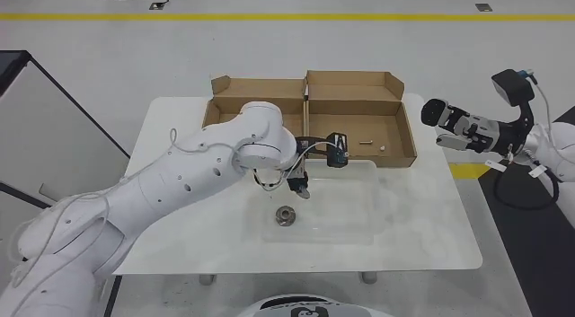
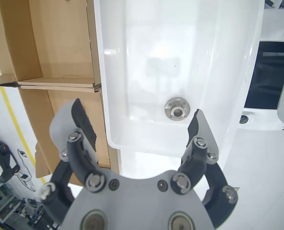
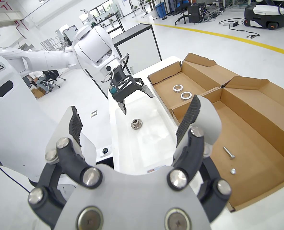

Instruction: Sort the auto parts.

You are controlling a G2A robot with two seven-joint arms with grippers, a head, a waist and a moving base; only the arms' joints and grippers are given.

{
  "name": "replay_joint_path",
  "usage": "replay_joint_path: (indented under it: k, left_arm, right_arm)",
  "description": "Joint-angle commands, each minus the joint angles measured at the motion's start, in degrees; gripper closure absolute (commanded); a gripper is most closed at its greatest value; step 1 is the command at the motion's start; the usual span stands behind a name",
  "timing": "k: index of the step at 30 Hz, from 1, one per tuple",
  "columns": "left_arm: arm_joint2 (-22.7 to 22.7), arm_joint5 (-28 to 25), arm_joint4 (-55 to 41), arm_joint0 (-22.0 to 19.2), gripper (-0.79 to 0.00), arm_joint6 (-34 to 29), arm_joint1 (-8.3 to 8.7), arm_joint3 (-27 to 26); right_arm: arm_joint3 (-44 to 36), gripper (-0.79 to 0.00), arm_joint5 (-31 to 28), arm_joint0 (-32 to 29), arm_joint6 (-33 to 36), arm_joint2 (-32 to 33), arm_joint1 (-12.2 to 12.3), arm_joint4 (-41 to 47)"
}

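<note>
Left pincer [image 2: 137, 111] and right pincer [image 3: 134, 105] gape empty, with a round silver bored-hub flange [image 2: 177, 112] lying in the white tray [image 2: 99, 48].

Right gripper [image 3: 135, 105] spread wide; flanged part [image 3: 135, 123] in white tray [image 3: 146, 142].

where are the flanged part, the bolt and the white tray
flanged part [image 2: 172, 110], left wrist view, on its raised hub
bolt [image 3: 228, 152], right wrist view, on its shank
white tray [image 2: 113, 48], left wrist view, on a long side wall
</note>
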Motion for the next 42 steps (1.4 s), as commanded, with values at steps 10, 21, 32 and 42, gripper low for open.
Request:
replay_joint_path:
  k: [10, 21, 32, 42]
  left_arm:
    - [0.15, 0.12, -0.64, 1.33, -0.785, -0.04, 0.16, -0.25]
    - [9.54, 5.69, -5.69, -3.07, -0.785, -5.7, -0.37, -2.56]
    - [13.08, 6.91, -7.78, -6.17, -0.785, -6.92, -2.38, 1.51]
    - [13.08, 7.55, -5.14, -3.61, -0.68, -7.57, -4.12, 4.83]
  right_arm:
    - [0.0, -0.785, 0.0, 0.0, 0.0, 0.0, 0.0, 0.0]
    - [0.0, -0.785, 0.0, 0.0, 0.0, 0.0, 0.0, 0.0]
    - [0.0, -0.785, 0.0, 0.0, 0.0, 0.0, 0.0, 0.0]
    - [0.0, -0.785, 0.0, 0.0, 0.0, 0.0, 0.0, 0.0]
